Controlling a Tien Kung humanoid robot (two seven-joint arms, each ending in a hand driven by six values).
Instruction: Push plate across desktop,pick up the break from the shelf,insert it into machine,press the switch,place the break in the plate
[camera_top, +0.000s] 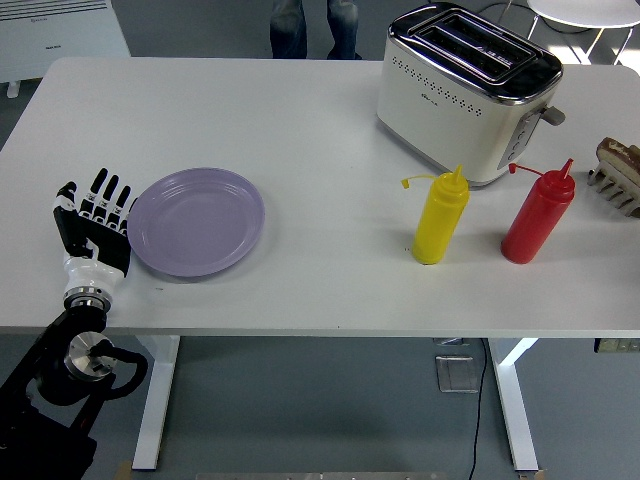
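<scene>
A lilac plate (196, 221) lies on the white table (320, 110) at the left. My left hand (98, 222) stands upright with straight fingers (104, 192) against the plate's left rim and holds nothing. A white and chrome toaster (468, 92) with two empty slots stands at the back right. A slice of bread (618, 155) sits in a small rack (616, 184) at the right edge. My right hand is out of view.
A yellow squeeze bottle (440, 218) and a red squeeze bottle (539, 213) stand in front of the toaster. A person's legs (312, 27) show beyond the table's far edge. A white heater (62, 35) stands at the top left.
</scene>
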